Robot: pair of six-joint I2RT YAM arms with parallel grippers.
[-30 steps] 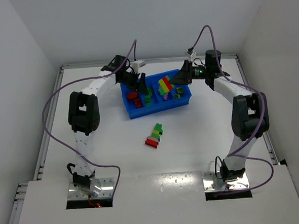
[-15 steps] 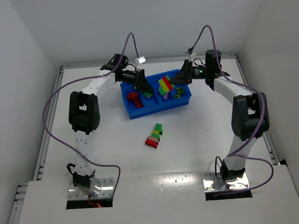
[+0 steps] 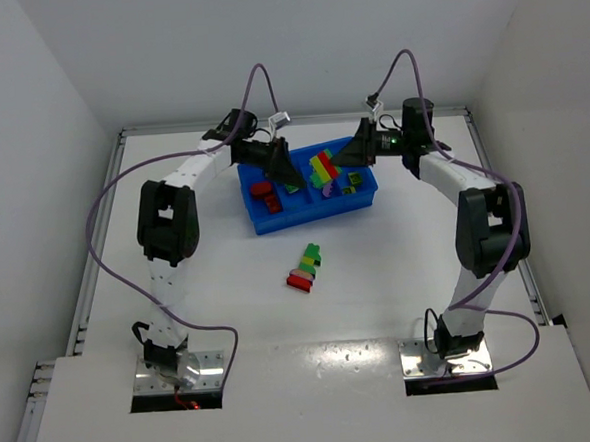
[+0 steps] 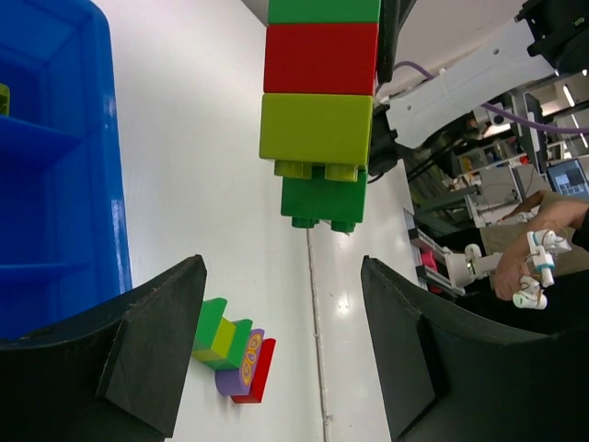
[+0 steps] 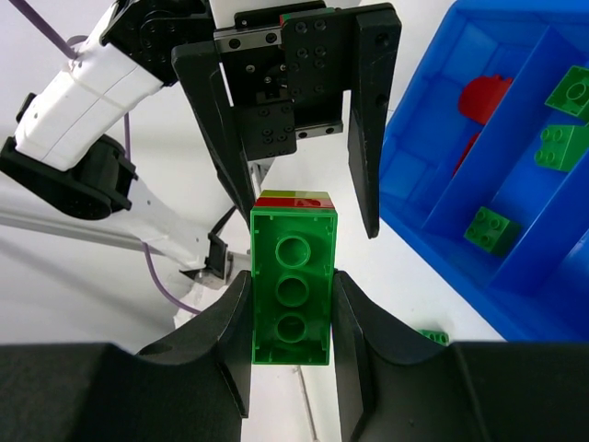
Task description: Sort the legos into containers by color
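Observation:
My right gripper [image 3: 343, 158] [image 5: 293, 308] is shut on a striped lego stack [image 3: 323, 167] [image 5: 293, 285] of green, red and yellow bricks, held over the blue tray [image 3: 315, 218]. My left gripper [image 3: 280, 164] [image 4: 283, 304] is open and empty. It faces the stack's far end [image 4: 317, 110] from a short way off, and it shows in the right wrist view [image 5: 304, 184]. A second striped stack [image 3: 306, 267] [image 4: 230, 352] of green, yellow, purple and red lies on the table in front of the tray.
The tray's compartments hold red bricks [image 3: 265, 195] [image 5: 483, 97] on the left and green bricks [image 5: 488, 228] in the middle and right. The tray wall [image 4: 55, 166] is well below my left fingers. White walls enclose the table.
My left gripper has lifted out of the tray's left side and turned toward the stack that the right gripper holds. The right arm has barely moved.

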